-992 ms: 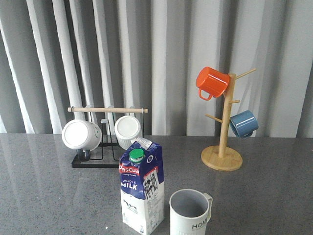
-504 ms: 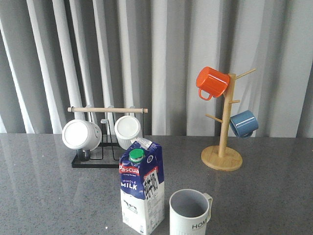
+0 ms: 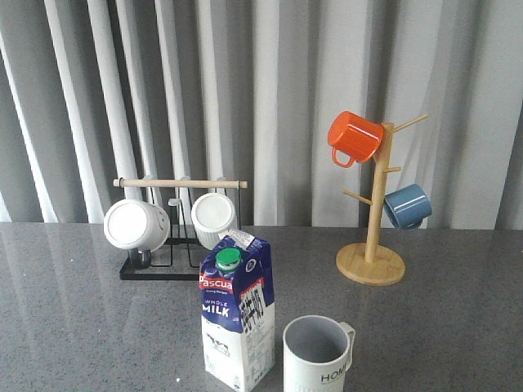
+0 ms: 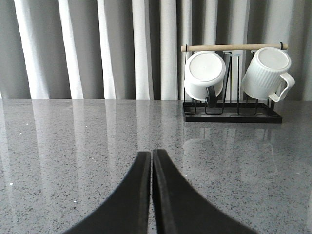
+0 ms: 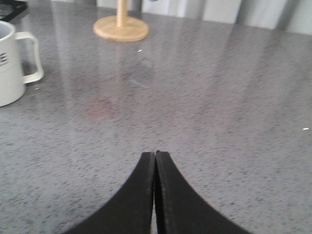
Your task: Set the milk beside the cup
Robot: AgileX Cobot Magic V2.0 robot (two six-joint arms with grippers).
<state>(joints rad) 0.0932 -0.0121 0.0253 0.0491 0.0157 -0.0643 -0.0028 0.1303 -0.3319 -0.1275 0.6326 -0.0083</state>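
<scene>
Blue-white milk beside the cup shows only in front view; both wrists' jaws pressed together.

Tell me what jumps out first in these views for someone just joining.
The tall blue-and-white milk carton with a green cap stands front and centre on the speckled grey table, right beside the pale grey "HOME" mug. Behind, a bright orange mug and a blue mug hang on a wooden mug tree. The left claw and right claw are both shut and empty.
</scene>
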